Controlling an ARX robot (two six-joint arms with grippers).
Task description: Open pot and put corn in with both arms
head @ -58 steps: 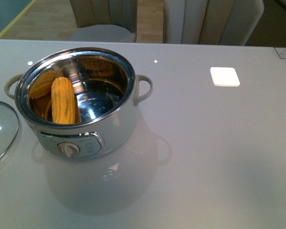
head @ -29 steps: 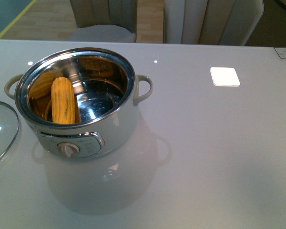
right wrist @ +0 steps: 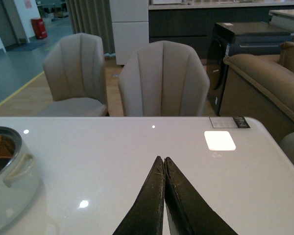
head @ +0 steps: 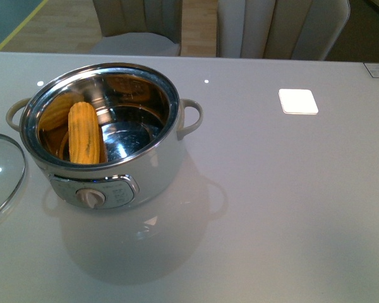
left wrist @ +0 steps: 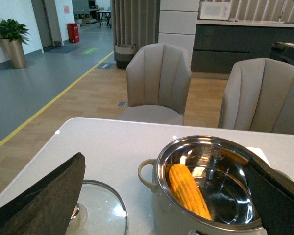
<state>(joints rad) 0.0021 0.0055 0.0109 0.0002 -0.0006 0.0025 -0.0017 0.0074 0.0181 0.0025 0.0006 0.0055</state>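
The yellow-orange corn cob [head: 84,133] leans inside the uncovered cream-white electric pot with shiny steel interior [head: 153,165] on the glossy white table [head: 284,208]. The steel-rimmed glass lid [head: 1,172] lies beside the pot. The black left gripper [left wrist: 161,196] is spread wide with nothing between its fingers; the black right gripper [right wrist: 164,160] is pressed closed and empty.

No lettering can be read anywhere. The pot [head: 107,142] carries a front panel [head: 93,191] with faint print around its dial [head: 90,198], too small to make out. A small label [right wrist: 228,122] lies on the table [right wrist: 137,161] beyond the right claw [right wrist: 164,161], its marks blurred. A pinkish sign [left wrist: 66,9] hangs on the far wall, illegible.
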